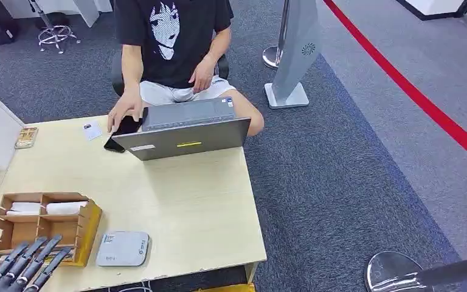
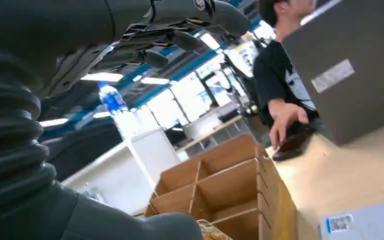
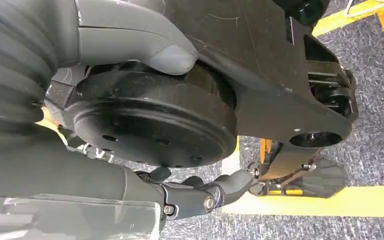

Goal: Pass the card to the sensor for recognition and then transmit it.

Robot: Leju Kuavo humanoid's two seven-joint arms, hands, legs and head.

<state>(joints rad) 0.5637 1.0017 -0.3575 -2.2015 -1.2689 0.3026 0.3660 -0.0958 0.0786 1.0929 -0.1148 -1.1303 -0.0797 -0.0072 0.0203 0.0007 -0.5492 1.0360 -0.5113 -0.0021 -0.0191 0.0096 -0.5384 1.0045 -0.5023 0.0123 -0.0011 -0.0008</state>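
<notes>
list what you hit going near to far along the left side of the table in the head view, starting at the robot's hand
left hand → wooden divider box with white rolls in its far compartments → small white card → the person's hand resting on a black device.

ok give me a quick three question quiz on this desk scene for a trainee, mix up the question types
1. True or false: the left hand is holding a card.
2. Multiple choice: where does the grey sensor box lie relative to the cardboard organizer? A) inside it B) beside it on the table, on the laptop's side C) on top of the laptop
3. Fill in: the person's hand rests on a dark ____ next to the laptop.

Key
1. False: its fingers are spread over the organizer's near edge with nothing in them.
2. B
3. phone, or a similar flat device.
</notes>
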